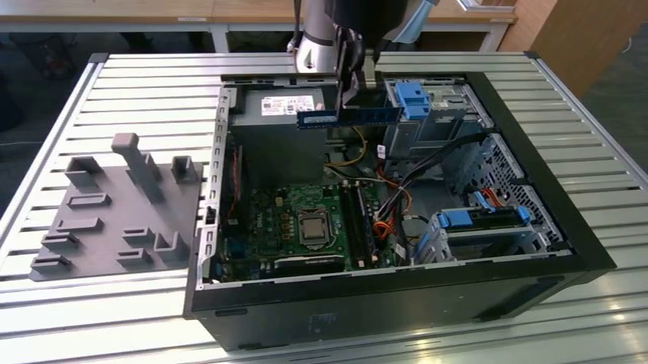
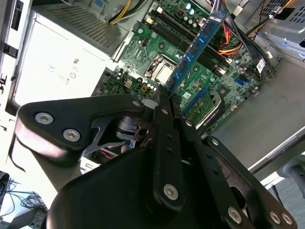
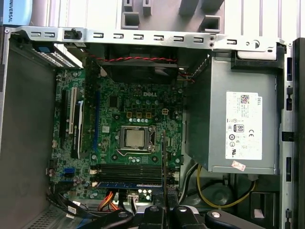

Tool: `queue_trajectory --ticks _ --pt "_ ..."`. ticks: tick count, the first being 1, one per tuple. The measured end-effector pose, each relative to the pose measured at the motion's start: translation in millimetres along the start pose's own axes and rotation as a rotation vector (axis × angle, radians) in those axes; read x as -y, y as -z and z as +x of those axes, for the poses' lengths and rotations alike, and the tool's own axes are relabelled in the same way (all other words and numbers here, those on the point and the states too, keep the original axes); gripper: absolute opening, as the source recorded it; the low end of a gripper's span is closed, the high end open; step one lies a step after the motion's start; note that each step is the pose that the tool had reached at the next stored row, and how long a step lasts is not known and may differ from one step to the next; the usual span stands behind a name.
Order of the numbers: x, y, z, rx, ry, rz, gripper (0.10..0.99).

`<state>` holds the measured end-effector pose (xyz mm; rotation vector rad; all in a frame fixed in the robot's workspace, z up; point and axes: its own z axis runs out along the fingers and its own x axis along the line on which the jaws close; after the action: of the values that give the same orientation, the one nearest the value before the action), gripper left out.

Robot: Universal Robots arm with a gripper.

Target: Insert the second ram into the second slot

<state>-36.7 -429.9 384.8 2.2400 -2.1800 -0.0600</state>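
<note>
The ram (image 1: 344, 116) hangs level in the air above the open case (image 1: 405, 303), near the power supply (image 1: 272, 106) and well apart from the motherboard (image 1: 303, 220) below. The fingers (image 2: 164, 129) are closed on the middle of it, and in the second wrist view the stick (image 2: 195, 47) reaches out from them over the board. In the first wrist view, the slots (image 3: 126, 169) lie beside the processor socket (image 3: 135, 137), and another blue stick (image 3: 128, 183) is seated there. A gray fixture (image 1: 111, 212) rests on the counter (image 1: 102, 318) beside the case.
</note>
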Motion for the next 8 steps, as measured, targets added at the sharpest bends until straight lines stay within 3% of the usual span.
queue_trajectory --ticks 8 --pt "-0.1 0.0 4.8 0.0 0.0 0.0 0.137"
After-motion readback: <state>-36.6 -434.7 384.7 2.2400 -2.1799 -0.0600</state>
